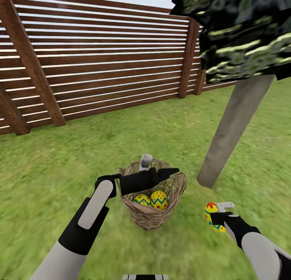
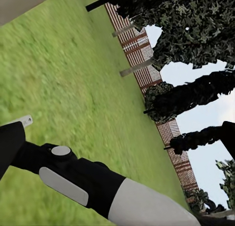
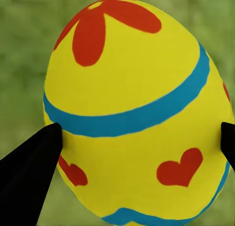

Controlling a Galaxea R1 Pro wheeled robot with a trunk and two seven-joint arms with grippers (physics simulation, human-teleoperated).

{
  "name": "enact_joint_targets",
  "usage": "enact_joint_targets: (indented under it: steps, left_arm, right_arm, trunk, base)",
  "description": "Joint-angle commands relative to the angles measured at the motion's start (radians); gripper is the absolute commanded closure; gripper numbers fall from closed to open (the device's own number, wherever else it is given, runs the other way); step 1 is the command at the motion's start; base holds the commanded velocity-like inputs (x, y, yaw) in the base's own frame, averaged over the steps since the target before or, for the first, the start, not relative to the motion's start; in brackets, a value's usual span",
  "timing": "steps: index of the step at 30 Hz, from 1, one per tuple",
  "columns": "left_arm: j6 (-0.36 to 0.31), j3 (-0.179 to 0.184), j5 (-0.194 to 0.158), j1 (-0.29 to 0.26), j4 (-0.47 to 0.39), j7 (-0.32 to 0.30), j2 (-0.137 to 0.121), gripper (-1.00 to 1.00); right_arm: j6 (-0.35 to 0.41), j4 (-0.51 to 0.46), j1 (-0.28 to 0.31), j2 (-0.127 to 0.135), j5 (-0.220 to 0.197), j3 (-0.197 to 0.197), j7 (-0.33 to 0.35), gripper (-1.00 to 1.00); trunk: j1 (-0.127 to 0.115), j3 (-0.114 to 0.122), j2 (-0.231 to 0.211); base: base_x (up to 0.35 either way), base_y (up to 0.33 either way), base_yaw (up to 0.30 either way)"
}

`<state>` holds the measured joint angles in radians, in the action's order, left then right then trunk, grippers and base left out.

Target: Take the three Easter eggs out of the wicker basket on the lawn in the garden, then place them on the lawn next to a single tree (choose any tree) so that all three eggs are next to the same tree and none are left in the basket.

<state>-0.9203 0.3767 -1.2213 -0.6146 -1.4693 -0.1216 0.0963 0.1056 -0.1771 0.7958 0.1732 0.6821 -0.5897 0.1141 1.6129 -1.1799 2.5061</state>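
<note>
My right claw (image 1: 216,217) pinches a smooth yellow egg (image 1: 211,216) above the grass (image 1: 60,162) beside the woven basket (image 1: 153,213) holding two eggs (image 1: 159,200); left claw's (image 1: 146,162) opening I can't tell.

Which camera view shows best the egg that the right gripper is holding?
The right wrist view: the held egg is close up, its red flower, hearts and blue bands clear, between both fingers. The head view shows it small at the right gripper.

The left arm (image 1: 133,182) hides part of the wicker basket's (image 1: 155,215) rim.
</note>
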Motion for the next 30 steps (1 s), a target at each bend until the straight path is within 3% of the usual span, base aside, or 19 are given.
enact_joint_targets:
  steps: [1,23,25,28,30]
  left_arm:
    - [-0.003,-0.001,0.006,-0.001,0.000,-0.007,0.000,-1.00]
    - [-0.003,-0.002,0.006,-0.001,0.000,-0.009,0.000,-1.00]
    - [-0.003,-0.004,0.006,-0.001,0.000,-0.029,-0.002,-1.00]
    - [-0.004,-0.007,0.006,-0.001,0.000,-0.120,-0.008,-1.00]
    - [-0.005,-0.007,0.006,-0.001,0.000,-0.145,-0.010,-1.00]
  right_arm:
    - [0.003,-0.002,0.000,0.001,0.010,-0.009,0.007,1.00]
    - [-0.001,-0.003,0.000,0.001,0.011,-0.007,0.006,1.00]
    - [-0.001,-0.002,0.000,-0.002,0.012,-0.006,0.005,1.00]
    - [-0.001,-0.002,0.000,-0.003,0.014,-0.005,0.004,1.00]
    - [-0.006,-0.001,0.000,-0.004,0.014,-0.005,0.004,1.00]
  trunk:
    - [0.000,-0.005,0.001]
    - [0.009,-0.082,0.005]
    - [0.009,-0.082,0.005]
    - [0.009,-0.082,0.005]
    - [0.009,-0.082,0.005]
  base:
    - [0.000,0.000,0.000]
    - [0.000,0.000,0.000]
    - [0.000,0.000,0.000]
    - [0.017,-0.024,0.000]
    - [0.175,-0.177,0.000]
